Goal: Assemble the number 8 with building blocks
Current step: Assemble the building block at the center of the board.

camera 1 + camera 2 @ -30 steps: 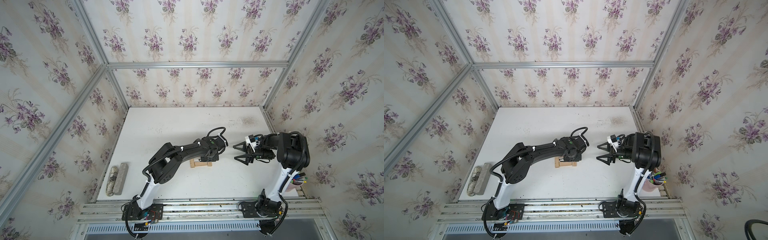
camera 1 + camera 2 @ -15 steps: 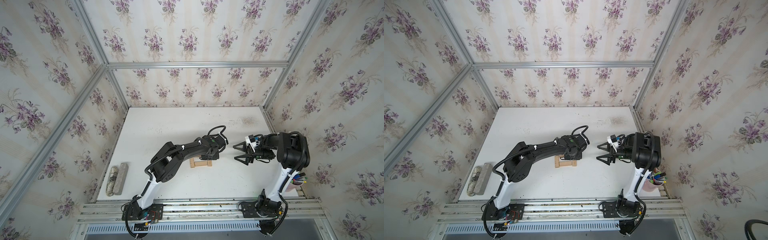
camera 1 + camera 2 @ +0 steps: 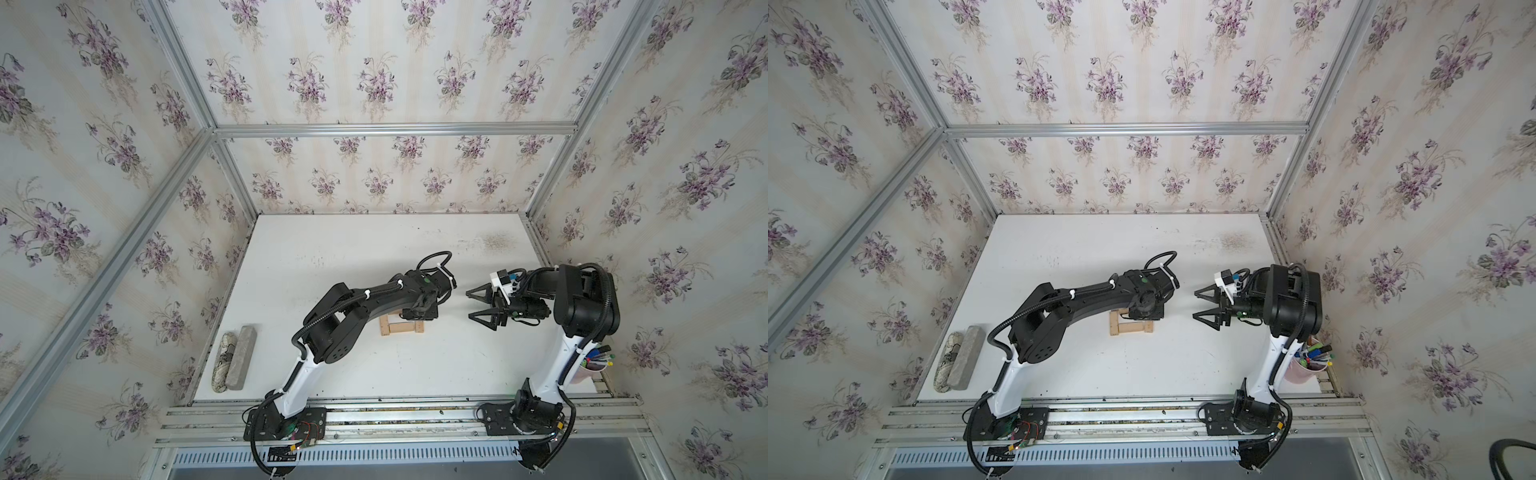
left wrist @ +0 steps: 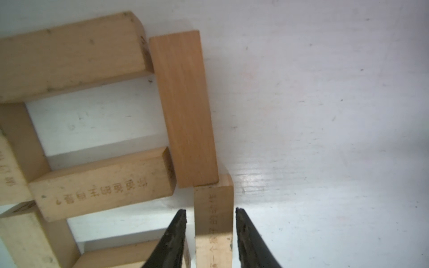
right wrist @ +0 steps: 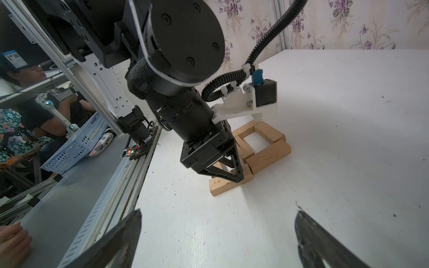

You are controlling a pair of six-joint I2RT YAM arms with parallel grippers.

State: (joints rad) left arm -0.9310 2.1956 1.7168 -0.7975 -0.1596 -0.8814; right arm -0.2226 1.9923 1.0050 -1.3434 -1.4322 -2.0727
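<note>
Jaws, left gripper: parted narrowly astride one building block, slim gaps seen either side.
Jaws, right gripper: spread wide, nothing held.
Number 8: laid on table, beneath left gripper.

You face walls papered in pale stripes with purple flower sprigs, joined by aluminium frame bars. The white tabletop is scuffed and speckled, with a brownish stain near its far right corner. Metal rails run along its near edge.
</note>
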